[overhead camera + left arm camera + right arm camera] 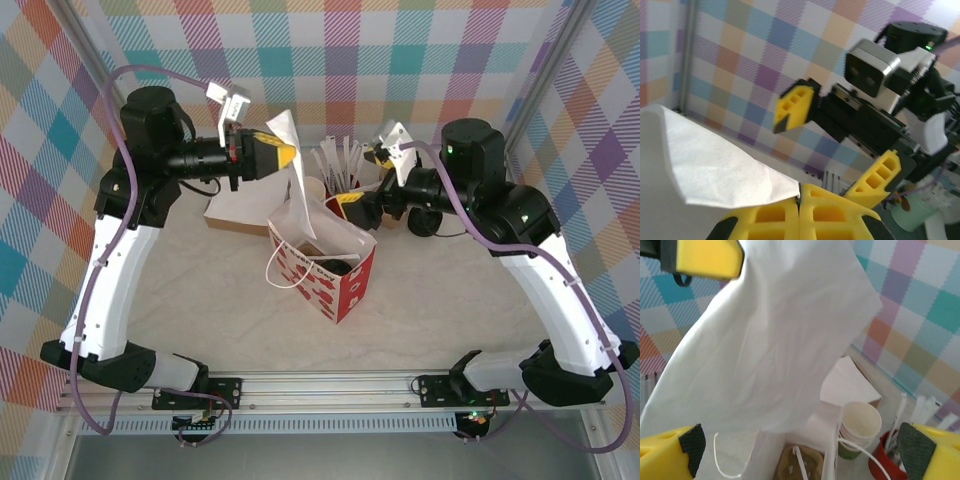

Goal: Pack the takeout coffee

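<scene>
Left gripper (288,155) is pinching a white napkin (297,185) over the open bag (345,290), takeout coffee (337,266) looks already inside down below it, and the spread-wide right gripper (801,442) is closer.

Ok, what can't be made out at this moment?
Inside the bag: in the top view the napkin pinched by the left hand covers part of the opening. In the right wrist view a brown shape in it is blurred and cut off by the bottom edge.
The green cup: left wrist view, small and blurred at the lower right, so its lid cannot be told.
</scene>
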You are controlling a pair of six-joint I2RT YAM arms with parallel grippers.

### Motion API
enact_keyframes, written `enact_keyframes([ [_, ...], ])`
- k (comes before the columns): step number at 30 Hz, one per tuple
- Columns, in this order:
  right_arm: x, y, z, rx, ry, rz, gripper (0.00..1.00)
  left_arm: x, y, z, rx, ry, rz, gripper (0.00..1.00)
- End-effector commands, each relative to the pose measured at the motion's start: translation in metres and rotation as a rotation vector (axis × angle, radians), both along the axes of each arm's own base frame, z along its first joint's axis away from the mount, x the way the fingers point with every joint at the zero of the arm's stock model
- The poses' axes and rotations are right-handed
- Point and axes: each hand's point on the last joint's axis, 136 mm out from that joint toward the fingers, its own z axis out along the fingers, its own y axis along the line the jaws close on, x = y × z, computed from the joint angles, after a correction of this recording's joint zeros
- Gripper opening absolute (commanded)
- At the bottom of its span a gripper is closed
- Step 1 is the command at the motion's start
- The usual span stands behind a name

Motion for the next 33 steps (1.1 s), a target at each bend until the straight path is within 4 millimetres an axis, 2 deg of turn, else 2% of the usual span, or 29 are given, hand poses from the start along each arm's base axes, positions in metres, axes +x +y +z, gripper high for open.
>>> enact_keyframes([
  [1, -0.009, 0.014, 0.032, 0.059, -0.141, 0.13, 1.0, -0.029, -0.009, 0.003, 0.009, -0.047, -0.136, 0.0],
  [6, -0.016, 0.032, 0.043, 0.106, -0.212, 0.255, 1.0, -0.049, -0.017, 0.01, 0.0, -0.09, -0.211, 0.0],
  [13, -0.021, 0.05, 0.048, 0.159, -0.227, 0.381, 1.0, -0.057, -0.023, 0.011, -0.002, -0.096, -0.248, 0.0],
  [20, -0.026, 0.065, 0.032, 0.187, -0.093, 0.49, 1.0, -0.056, -0.028, 0.008, 0.002, -0.1, -0.264, 0.0],
  [23, -0.027, 0.069, 0.019, 0.186, -0.02, 0.509, 0.97, -0.054, -0.029, 0.009, 0.002, -0.103, -0.262, 0.0],
  [28, -0.028, 0.071, 0.004, 0.187, 0.056, 0.517, 0.85, -0.053, -0.03, 0.01, 0.003, -0.111, -0.254, 0.0],
  [31, -0.03, 0.072, -0.002, 0.193, 0.094, 0.524, 0.71, -0.05, -0.03, 0.009, 0.006, -0.113, -0.243, 0.0],
  [33, -0.029, 0.071, -0.006, 0.186, 0.114, 0.51, 0.57, -0.05, -0.03, 0.008, 0.009, -0.109, -0.237, 0.0],
])
